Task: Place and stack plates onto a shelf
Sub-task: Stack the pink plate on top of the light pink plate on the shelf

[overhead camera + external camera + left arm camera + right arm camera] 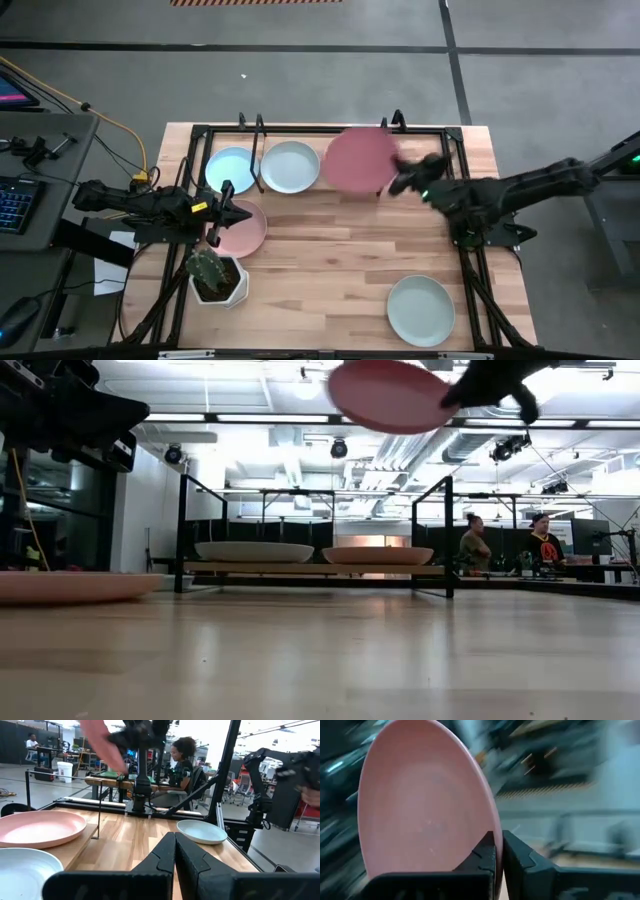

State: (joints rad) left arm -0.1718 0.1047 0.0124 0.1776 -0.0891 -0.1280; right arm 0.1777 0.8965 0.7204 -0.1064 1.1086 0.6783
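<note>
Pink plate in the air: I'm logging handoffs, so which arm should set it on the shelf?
Right. The right gripper already holds the round matte pink plate above the light-wood shelf, while the left gripper sits over another pink plate on the table.

You see shelf along table's far edge: light-wood plank, black end brackets. On it, pale mint plate and pink plate flat, side by side; light blue plate on table, left of shelf. Another pink plate held aloft over shelf's right part, seemingly tilted. Third pink plate flat near table's left edge. Mint plate flat near front-right corner.
</note>
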